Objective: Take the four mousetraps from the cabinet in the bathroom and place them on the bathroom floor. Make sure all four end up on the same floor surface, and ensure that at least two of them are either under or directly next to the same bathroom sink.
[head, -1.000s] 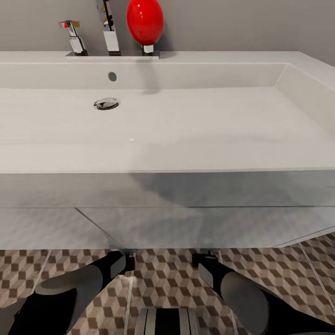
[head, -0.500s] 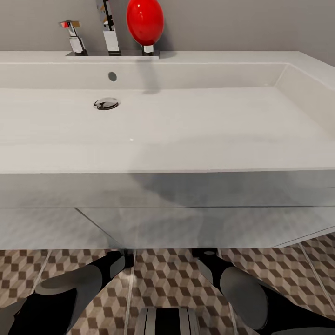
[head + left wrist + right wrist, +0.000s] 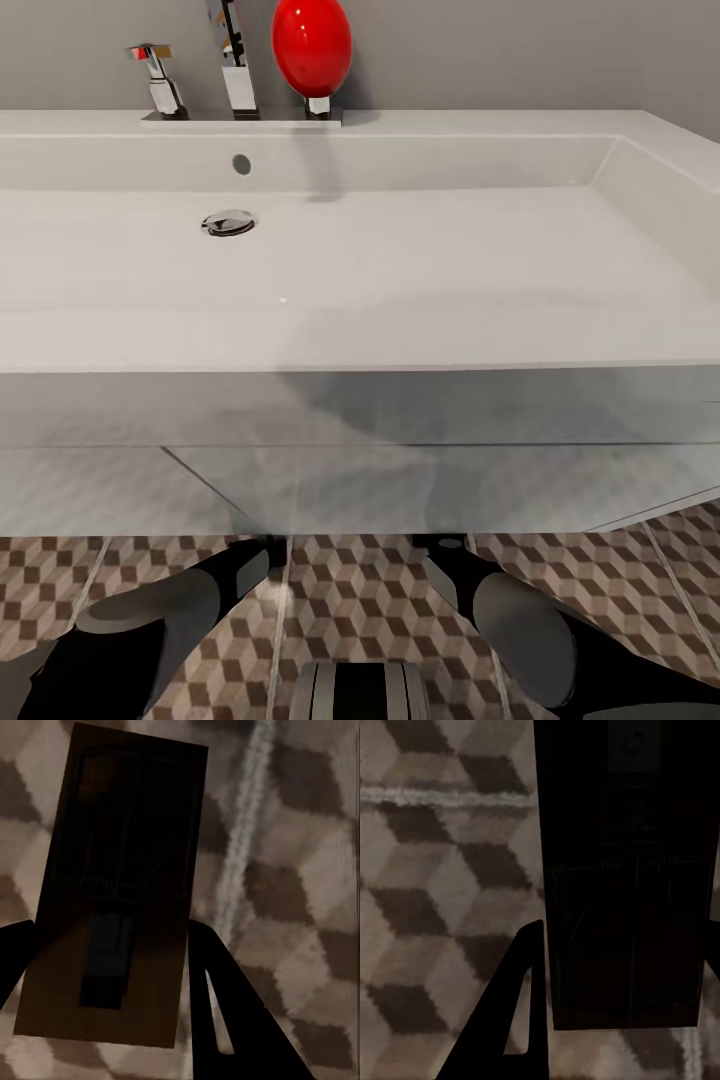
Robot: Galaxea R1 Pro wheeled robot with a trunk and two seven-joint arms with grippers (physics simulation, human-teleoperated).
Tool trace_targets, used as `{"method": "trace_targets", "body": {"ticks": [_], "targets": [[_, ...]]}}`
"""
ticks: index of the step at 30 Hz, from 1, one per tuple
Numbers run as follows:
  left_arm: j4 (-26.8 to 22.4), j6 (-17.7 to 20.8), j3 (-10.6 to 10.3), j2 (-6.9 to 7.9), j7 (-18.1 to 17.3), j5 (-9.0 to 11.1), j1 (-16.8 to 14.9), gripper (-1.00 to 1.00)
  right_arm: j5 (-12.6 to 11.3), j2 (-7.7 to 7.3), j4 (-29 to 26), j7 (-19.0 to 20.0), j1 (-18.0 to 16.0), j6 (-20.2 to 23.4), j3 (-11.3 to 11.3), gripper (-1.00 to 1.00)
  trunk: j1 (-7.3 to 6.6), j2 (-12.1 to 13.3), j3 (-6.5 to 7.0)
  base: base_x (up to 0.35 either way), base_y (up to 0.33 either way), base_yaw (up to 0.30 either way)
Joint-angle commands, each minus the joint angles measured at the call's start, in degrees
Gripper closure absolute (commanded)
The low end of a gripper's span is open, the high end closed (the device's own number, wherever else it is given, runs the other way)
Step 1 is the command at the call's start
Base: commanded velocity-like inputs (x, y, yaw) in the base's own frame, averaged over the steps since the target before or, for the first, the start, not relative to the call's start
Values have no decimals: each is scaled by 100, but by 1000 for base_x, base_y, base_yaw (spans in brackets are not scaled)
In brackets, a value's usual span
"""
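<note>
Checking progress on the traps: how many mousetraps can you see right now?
2: one mousetrap between the left end effector's fingers, another between the right's, both over the tiled floor. Others may be hidden.

Plain grey wall (image 3: 520, 50) straight ahead of me, totally bare. A chrome tap set (image 3: 236, 70) stands against it on a flat plate, with a shiny red egg-shaped thing (image 3: 312, 45) on a little chrome stem just beside the spout. Round chrome drain (image 3: 229, 223) and a small overflow hole (image 3: 241, 164) sit nearby. Lighting is soft and even, with a faint grey shadow smeared across the white fronts below.
</note>
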Motion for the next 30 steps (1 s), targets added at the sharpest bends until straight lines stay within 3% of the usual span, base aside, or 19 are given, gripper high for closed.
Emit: {"method": "trace_targets", "body": {"ticks": [1,7,15,24,30], "targets": [[-11,-87,-51,-3,30,18,-108,100,39,1,4,-5,-3,-71,-49,100,-2,-2,-2,0,0,0],[-6,-283,-51,7,31,18,-113,100,39,1,-1,-6,-8,-280,-43,100,-2,-2,-2,0,0,0],[2,-311,-54,99,31,18,-406,100,39,1,-2,-6,-263,-326,-46,100,-2,-2,-2,0,0,0],[-2,-484,-51,159,16,19,-434,100,39,1,0,9,-305,-343,-49,100,-2,-2,-2,0,0,0],[-2,-497,-51,161,13,19,-434,100,46,1,-10,19,-309,-576,-42,100,-2,-2,-2,0,0,0]]}}
